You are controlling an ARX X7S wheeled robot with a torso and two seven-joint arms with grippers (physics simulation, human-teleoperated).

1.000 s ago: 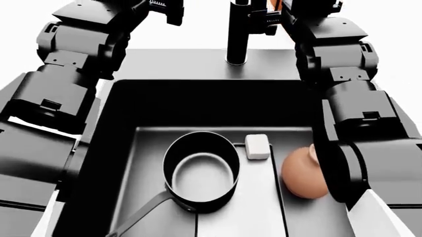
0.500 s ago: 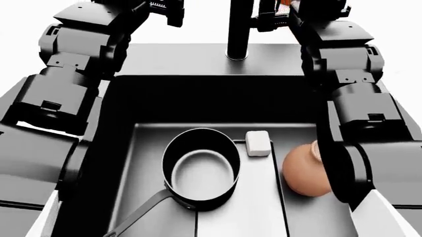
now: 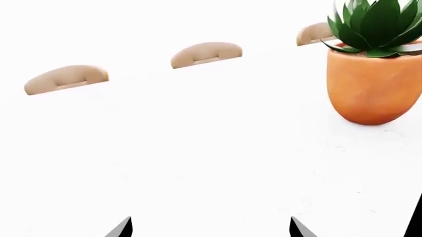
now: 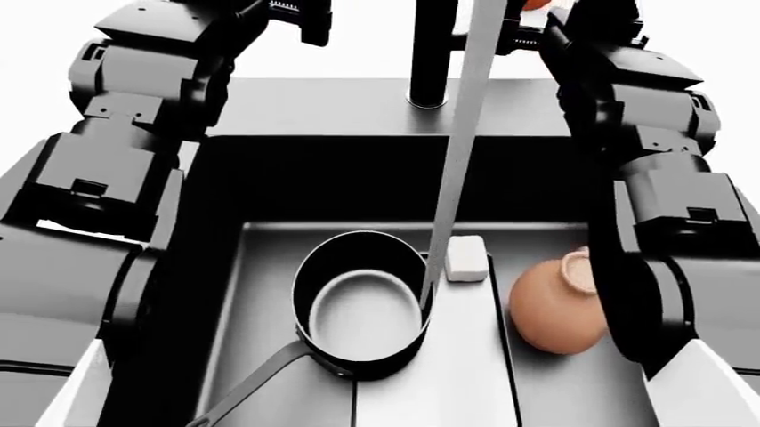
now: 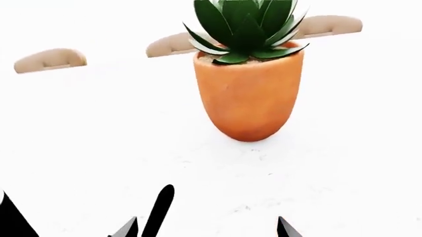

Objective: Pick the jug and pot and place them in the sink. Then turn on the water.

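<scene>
Behind the sink, both grippers, spread wide, overlook a white counter.

- All three views are bright and starkly contrasted, with slight blur and grain in the wrist views.
- In both wrist views the white surface is blown out, edges and horizon lost in the glare.
- The planter casts only a faint grey smudge at its base; its right side in the frame is slightly darker.
- In the head view, the sink has a near-black back wall that swallows detail, against a pale, softly reflective floor.
- The jug shows soft shading, darker along its lower edge.
</scene>
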